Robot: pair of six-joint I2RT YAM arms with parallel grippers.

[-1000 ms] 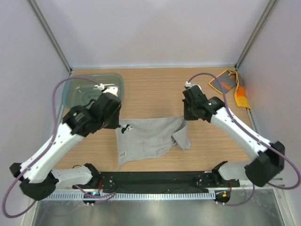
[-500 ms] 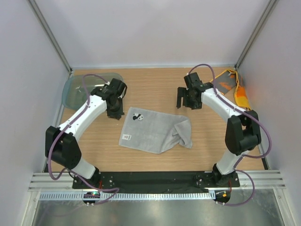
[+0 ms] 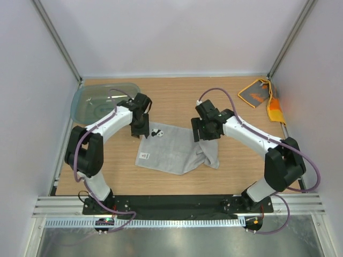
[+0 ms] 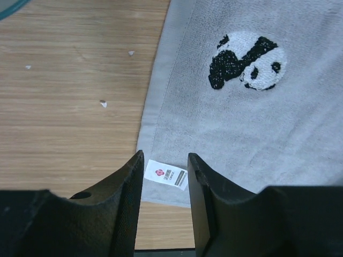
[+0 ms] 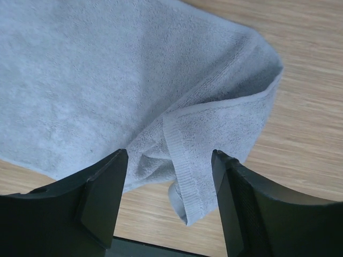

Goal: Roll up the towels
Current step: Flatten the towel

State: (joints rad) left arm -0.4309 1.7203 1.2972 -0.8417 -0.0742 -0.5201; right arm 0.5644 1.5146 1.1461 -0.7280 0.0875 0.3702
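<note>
Towel (image 3: 174,152) at table (image 3: 177,96) centre, second towel (image 3: 256,96) far right corner, tub (image 3: 88,104) far left.

Bright, even, sharp; faint shadows

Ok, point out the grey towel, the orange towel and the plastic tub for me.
Grey towel (image 3: 172,150), top view, flat middle of the cloth.
Orange towel (image 3: 256,96), top view, its grey face.
Tub (image 3: 88,104), top view, bare bottom left of the arm.

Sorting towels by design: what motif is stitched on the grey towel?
The grey towel bears a black-and-white panda; left wrist view shows it best.
</note>
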